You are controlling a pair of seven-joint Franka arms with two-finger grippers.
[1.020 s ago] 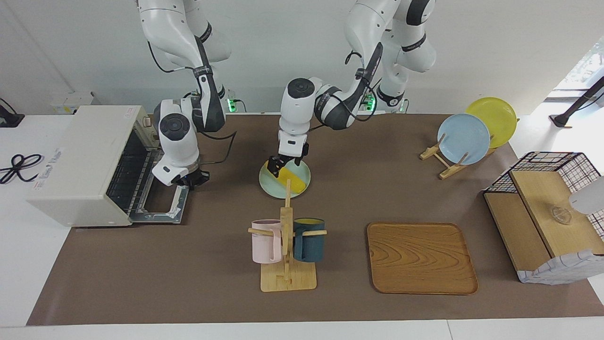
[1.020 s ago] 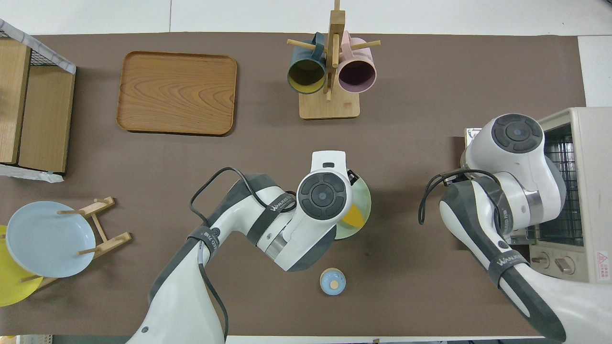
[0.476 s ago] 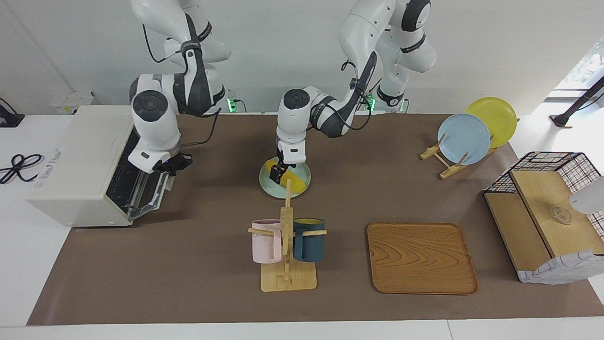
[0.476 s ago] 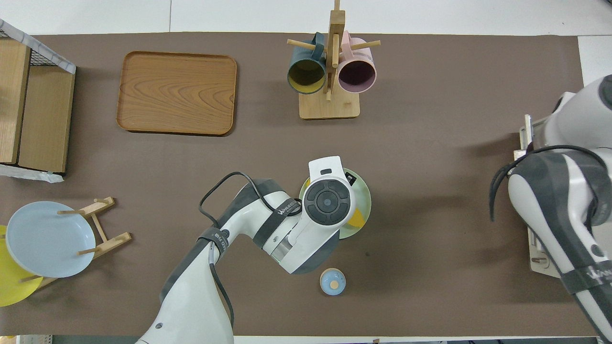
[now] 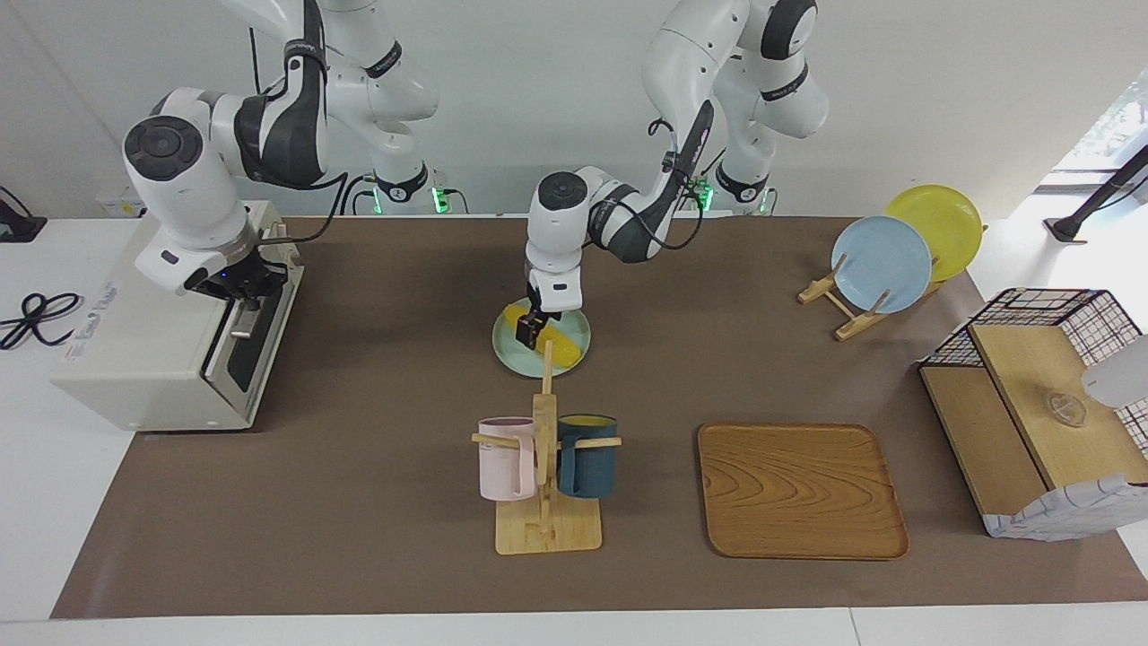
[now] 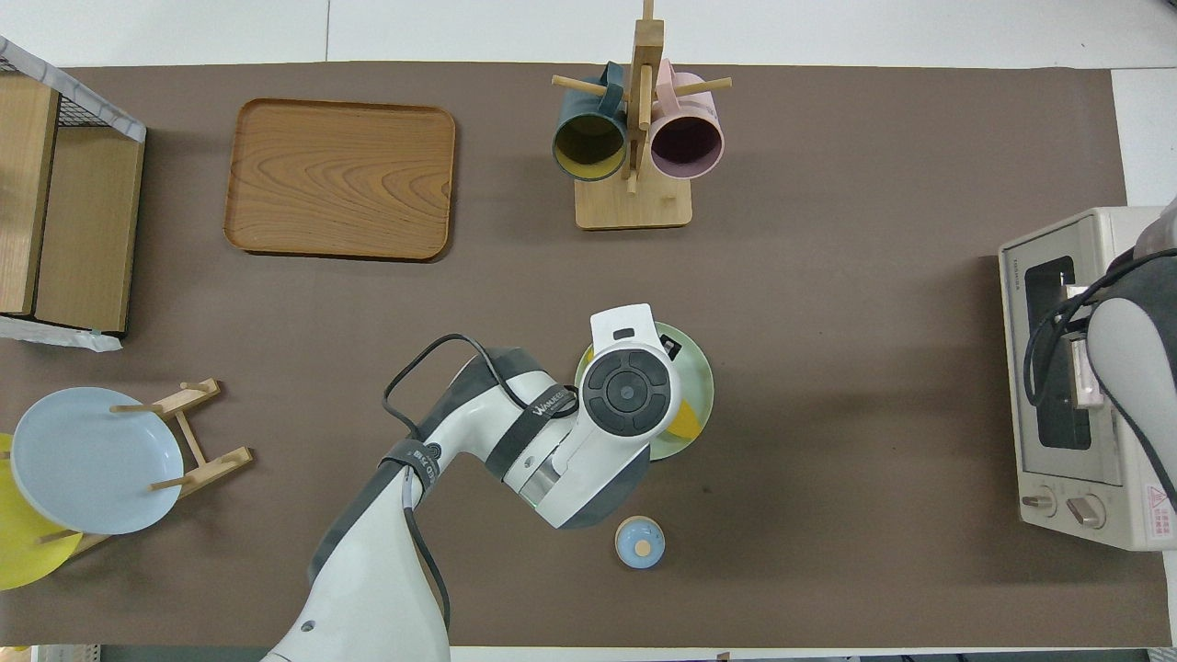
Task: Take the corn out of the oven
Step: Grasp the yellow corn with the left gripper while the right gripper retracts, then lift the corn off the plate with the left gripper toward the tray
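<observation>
The yellow corn (image 5: pixel 562 346) lies on a pale green plate (image 5: pixel 508 346) at the middle of the table; a bit of it shows in the overhead view (image 6: pixel 685 423). My left gripper (image 5: pixel 534 330) is down on the corn's end nearer the robots, fingers starting to close on it. The cream-white oven (image 5: pixel 152 341) stands at the right arm's end of the table, also in the overhead view (image 6: pixel 1067 515). Its dark glass door (image 5: pixel 244 352) stands closed. My right gripper (image 5: pixel 242 301) is at the top of the door, shut with nothing in it.
A wooden mug rack (image 5: pixel 545 467) with a pink and a blue mug stands just farther from the robots than the plate. A wooden tray (image 5: pixel 801 489), a plate rack (image 5: pixel 883 260) and a wire-and-wood basket (image 5: pixel 1040 413) are toward the left arm's end. A small blue round thing (image 6: pixel 640 542) lies near the robots.
My right gripper has swung the oven door up from flat open to closed. My left gripper has come down to the corn on the green plate and is starting to close.
</observation>
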